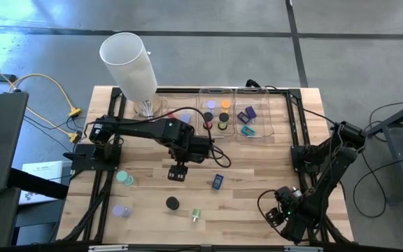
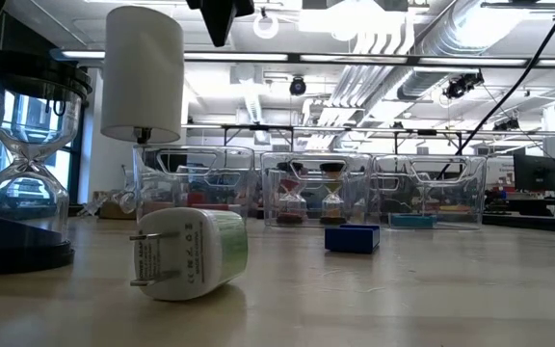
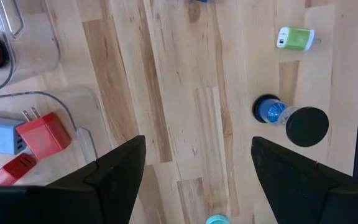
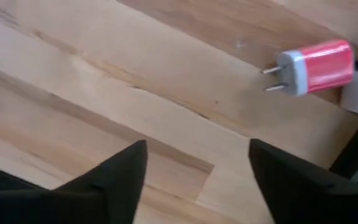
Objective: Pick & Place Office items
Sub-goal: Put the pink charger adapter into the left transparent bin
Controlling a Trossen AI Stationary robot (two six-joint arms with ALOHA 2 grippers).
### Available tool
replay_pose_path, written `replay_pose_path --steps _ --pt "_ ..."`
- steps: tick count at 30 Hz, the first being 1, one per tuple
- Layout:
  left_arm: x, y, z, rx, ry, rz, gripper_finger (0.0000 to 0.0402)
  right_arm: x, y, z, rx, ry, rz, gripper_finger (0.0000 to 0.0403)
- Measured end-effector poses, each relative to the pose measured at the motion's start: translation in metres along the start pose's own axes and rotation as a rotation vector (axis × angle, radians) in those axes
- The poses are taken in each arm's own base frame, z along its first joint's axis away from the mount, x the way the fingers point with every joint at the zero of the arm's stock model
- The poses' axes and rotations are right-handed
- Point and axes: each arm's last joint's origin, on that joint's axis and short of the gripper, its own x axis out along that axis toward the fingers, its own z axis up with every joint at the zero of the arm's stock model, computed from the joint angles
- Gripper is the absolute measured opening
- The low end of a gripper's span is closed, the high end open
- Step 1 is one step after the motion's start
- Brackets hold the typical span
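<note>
Left arm reaches out flat across the table's middle, its elbow back near the left edge and the left gripper (image 1: 178,171) pointing down over bare wood, fingers (image 3: 114,174) spread apart with nothing between them. The right arm is folded low at the near right corner; the right gripper (image 1: 280,214) hangs close over the boards there, its fingers (image 4: 120,171) also parted and empty.

Scattered on the open table: a green-and-white plug adapter (image 1: 196,215) lying on its side near the front edge, prongs pointing left in the low view, long axis along the table. Just left of it and a touch farther back sits a small sand timer with black round ends (image 1: 173,203), upright, blue in its waist as the left wrist view shows. A blue block (image 1: 217,181) lies right of the left gripper, flat on the wood. A teal-ended (image 1: 124,178) and a lavender-ended sand timer stand toward the left side, well apart.

The right wrist view catches a red-pink adapter (image 4: 316,67) with a grey face, on its side, prongs level; where it sits on the table is hard to place from above.

More small pieces lie in the clear trays (image 1: 257,134) at the back.
</note>
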Motion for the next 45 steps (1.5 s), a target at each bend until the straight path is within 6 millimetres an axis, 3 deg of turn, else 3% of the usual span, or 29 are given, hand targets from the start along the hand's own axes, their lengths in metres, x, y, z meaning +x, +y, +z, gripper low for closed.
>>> replay_pose_path --steps 6,11,19,26,29,37,45 --pt "0.0 0.0 0.0 0.002 0.0 0.0 0.0285 0.0 0.002 0.0 0.013 -0.021 0.035 0.0363" --pt "0.0 0.0 0.0 -0.001 0.0 0.0 0.0285 0.001 0.006 -0.003 0.04 -0.005 0.08 0.0397" --pt "0.0 0.0 0.0 0.049 0.0 0.0 0.0285 0.001 -0.001 0.001 0.169 -0.037 0.002 0.0376" --pt "0.0 0.0 0.0 0.096 0.0 0.0 0.0285 0.002 0.02 0.002 0.083 -0.112 0.246 0.0366" --pt "0.0 0.0 0.0 0.104 0.0 0.0 0.0285 0.008 0.026 0.005 0.075 -0.153 0.267 0.0365" --pt "0.0 0.0 0.0 0.088 0.0 0.0 0.0285 0.024 0.021 0.008 0.118 -0.178 0.112 0.0345" --pt "0.0 0.0 0.0 0.059 0.0 0.0 0.0285 0.007 0.0 0.009 0.079 -0.113 -0.045 0.033"
